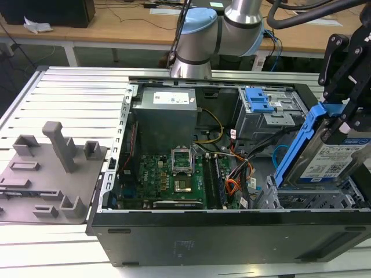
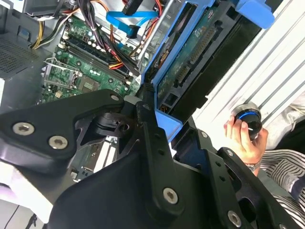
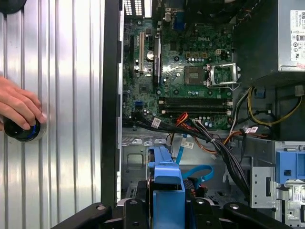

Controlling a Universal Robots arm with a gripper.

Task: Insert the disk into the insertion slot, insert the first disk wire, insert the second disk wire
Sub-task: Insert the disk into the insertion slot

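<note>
Exterior view: tilted blue-framed silver disk [image 1: 331, 163]

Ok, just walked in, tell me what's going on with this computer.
The robot arm's gripper is clamped on the disk, a hard drive in a blue carrier, holding it tilted over the insertion slot, the low grey cage inside the open computer case. The drive is not seated flat yet. A person's hand rests on a round knob on the table beside the case.
</note>
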